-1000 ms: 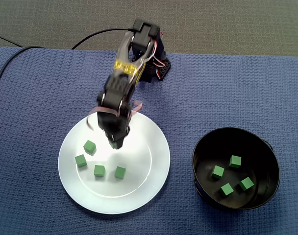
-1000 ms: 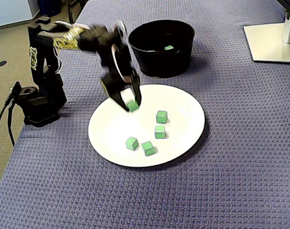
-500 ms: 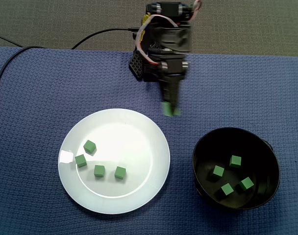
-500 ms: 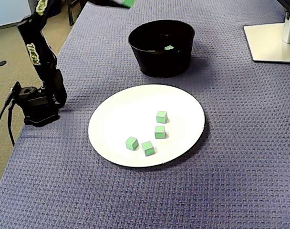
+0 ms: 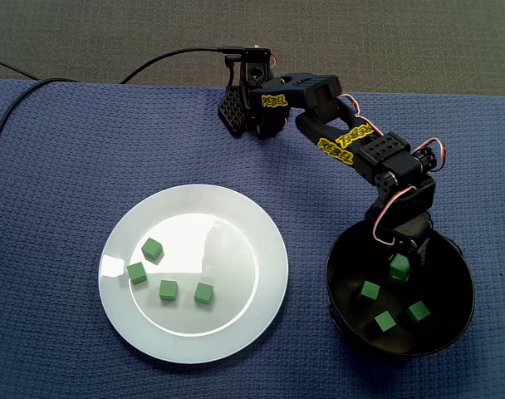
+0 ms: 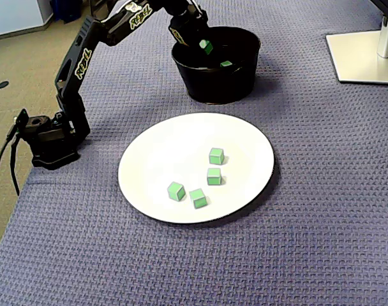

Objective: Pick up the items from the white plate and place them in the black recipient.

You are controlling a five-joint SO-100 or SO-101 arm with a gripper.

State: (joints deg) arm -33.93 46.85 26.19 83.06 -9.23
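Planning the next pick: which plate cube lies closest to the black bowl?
The rightmost cube on the white plate, in a fixed view; the other three sit farther left.

A fixed view looks straight down, arm base (image 5: 251, 116) at 12 o'clock; a fixed view slants in low, base (image 6: 50, 137) at 9 o'clock; both share the plate (image 5: 227, 249).

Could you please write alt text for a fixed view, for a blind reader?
A black robot arm reaches over a black bowl, its tool holding a green cube above four more cubes inside. Four green cubes lie on a white plate on blue cloth.
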